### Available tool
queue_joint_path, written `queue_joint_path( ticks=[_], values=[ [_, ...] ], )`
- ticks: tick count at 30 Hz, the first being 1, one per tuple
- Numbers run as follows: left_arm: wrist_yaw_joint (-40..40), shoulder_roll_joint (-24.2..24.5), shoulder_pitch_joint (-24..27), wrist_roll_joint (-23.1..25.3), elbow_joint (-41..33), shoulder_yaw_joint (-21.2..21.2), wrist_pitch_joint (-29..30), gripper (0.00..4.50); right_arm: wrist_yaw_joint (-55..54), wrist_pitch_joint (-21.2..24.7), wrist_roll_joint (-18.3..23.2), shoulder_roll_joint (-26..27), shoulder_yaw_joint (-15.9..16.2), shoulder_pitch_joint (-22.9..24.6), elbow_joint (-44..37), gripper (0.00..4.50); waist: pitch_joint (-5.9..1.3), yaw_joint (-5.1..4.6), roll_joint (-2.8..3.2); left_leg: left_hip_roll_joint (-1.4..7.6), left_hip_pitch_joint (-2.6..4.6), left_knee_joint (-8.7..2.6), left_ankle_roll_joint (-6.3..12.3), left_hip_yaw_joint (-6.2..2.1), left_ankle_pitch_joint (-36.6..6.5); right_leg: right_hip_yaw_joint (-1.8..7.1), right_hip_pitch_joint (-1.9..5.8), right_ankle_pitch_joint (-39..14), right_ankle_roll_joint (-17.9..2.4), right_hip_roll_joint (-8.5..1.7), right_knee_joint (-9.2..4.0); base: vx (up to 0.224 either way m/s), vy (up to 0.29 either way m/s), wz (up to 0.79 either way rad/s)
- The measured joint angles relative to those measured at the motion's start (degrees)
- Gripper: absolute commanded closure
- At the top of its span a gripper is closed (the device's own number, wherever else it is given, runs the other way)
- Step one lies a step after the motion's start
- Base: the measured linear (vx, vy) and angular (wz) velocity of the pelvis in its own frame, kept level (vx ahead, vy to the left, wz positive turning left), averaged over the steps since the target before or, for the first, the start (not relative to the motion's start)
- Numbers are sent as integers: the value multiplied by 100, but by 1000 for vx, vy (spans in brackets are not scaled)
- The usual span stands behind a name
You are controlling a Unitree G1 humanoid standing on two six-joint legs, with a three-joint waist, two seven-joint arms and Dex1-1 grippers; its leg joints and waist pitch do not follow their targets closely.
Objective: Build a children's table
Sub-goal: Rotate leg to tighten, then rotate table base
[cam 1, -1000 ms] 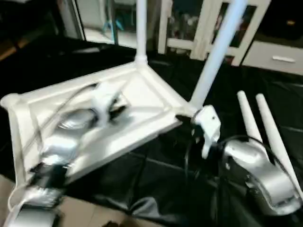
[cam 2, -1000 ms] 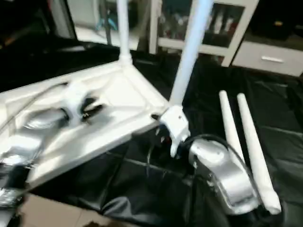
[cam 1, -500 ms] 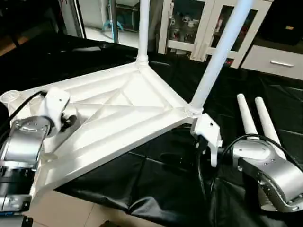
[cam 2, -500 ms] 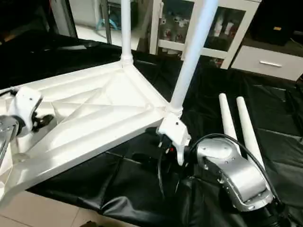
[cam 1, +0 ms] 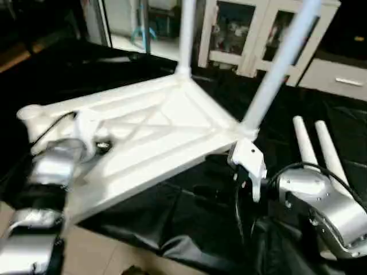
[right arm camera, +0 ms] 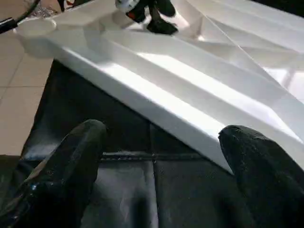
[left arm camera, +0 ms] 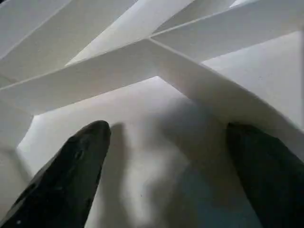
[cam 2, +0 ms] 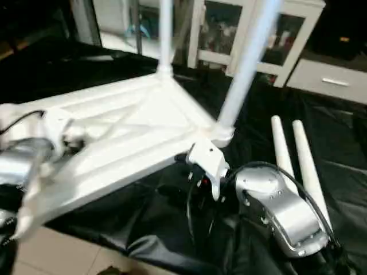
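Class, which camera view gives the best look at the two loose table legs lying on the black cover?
The right eye view: both loose legs lie side by side, their lower parts behind the right arm. The left eye view shows them too, but the forearm hides more of them.

Head stereo pair: looks forward and down over both forearms, mid-range, shared scene of upturned tabletop (cam 1: 149, 137) on the black table (cam 1: 189, 223). Left wrist view: along its fingers (left arm camera: 71, 175), very close on the ribbed underside. Right wrist view: near, low across the tabletop's edge, facing the left gripper (right arm camera: 147, 12)
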Motion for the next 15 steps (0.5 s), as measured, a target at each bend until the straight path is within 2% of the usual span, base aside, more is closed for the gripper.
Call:
queue_joint_path(
  ticks=[3, 6, 12, 15],
  values=[
    [274, -429, -487, -43, 760, 37, -385, 7, -133, -75, -97, 116, -1, -49, 17, 32, 0, 47, 0, -1, -11, 4, 8, 2, 6, 3, 4, 0, 0, -4, -1, 0, 0, 0],
    [449, -798, -755, -120, 1096, 83, -690, 7, -200, -115, -176, 174, -1, -125, 47, 32, 1, 51, -2, 0, -19, 15, 14, 0, 10, 2, 8, 0, 0, -6, -3, 0, 0, 0],
    [629, -1352, -1190, -335, 1376, 163, -1380, 7, -366, -178, -246, 325, 1, -123, 110, 32, 1, 15, -2, -1, -27, 14, 15, -1, 10, -7, 2, 0, 1, -3, -4, 0, 0, 0],
    [632, -1505, -1268, -439, 1393, 161, -1636, 7, -425, -210, -318, 363, 14, -122, 110, 32, 2, -51, 6, -1, -21, 15, 15, -1, 9, -3, 1, 2, 1, 0, -3, 0, 0, 0]
  ],
)
